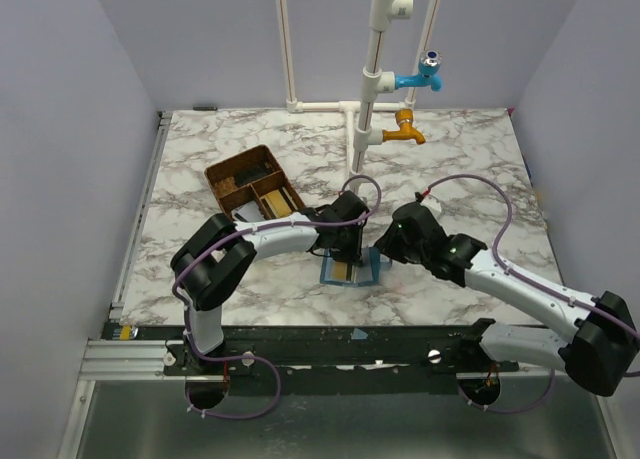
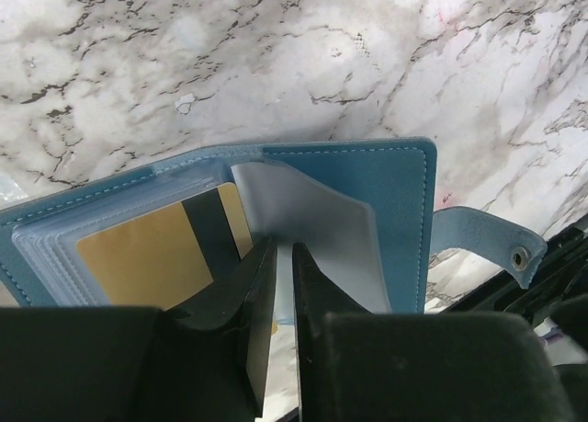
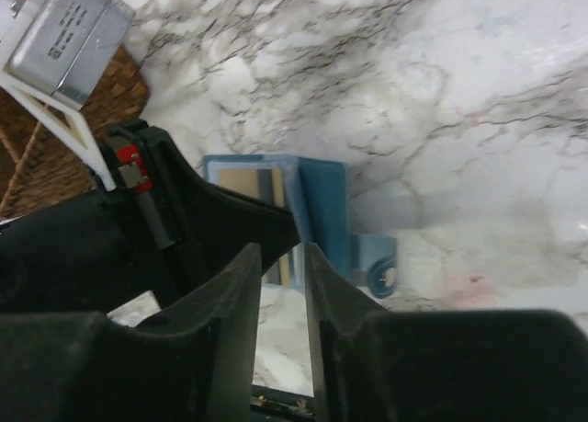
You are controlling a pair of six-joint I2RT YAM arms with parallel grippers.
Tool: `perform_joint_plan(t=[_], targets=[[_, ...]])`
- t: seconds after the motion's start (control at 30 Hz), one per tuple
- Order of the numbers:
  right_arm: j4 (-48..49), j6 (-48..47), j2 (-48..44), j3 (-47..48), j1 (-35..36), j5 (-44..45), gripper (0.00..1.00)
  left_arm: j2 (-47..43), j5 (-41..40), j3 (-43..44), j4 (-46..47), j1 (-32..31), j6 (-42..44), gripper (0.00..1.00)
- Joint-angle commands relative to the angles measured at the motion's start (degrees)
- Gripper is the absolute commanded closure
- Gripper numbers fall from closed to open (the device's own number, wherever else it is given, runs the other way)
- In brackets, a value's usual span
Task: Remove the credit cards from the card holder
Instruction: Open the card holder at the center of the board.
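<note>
Lying open at the worktop's [image 1: 450, 159] 6 o'clock, the holder [image 1: 347, 273] shows a gold card [image 2: 147, 256]. The left end effector [image 2: 283, 256], nearly pressed together, seemingly steadies it; whether it is pinching anything, I cannot tell. The right end effector [image 3: 305, 261], slightly spread, aims from 3 o'clock.

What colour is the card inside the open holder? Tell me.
Gold-yellow with a dark stripe; the card shows best in the left wrist view.

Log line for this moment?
holder open | gold card in slot | left fingers at holder, narrow gap | right fingers beside holder
</note>
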Motion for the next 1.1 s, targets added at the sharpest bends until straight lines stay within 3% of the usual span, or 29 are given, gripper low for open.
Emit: perform_joint_plan(t=[0.0, 0.53, 0.83, 1.07], targets=[[6.71, 1.67, 2.74, -0.99, 0.28, -8.48, 0.74, -1.39, -0.85, 1.04, -0.88, -0.34, 0.66, 0.82], [17.91, 6.35, 7.40, -5.32, 0.30, -16.66, 0.88, -5.54, -1.36, -2.81, 0.27, 0.61, 0.63, 0.80], [16.44, 8.06, -1.21, -11.24, 1.16, -14.47, 0.93, -4.11, 3.30, -2.29, 3.85, 1.15, 0.63, 0.80], [8.73, 9.19, -9.56, -14.49, 1.24, -8.36, 0.94, -1.23, 8.48, -1.85, 8.46, 1.15, -2.93, 0.81]])
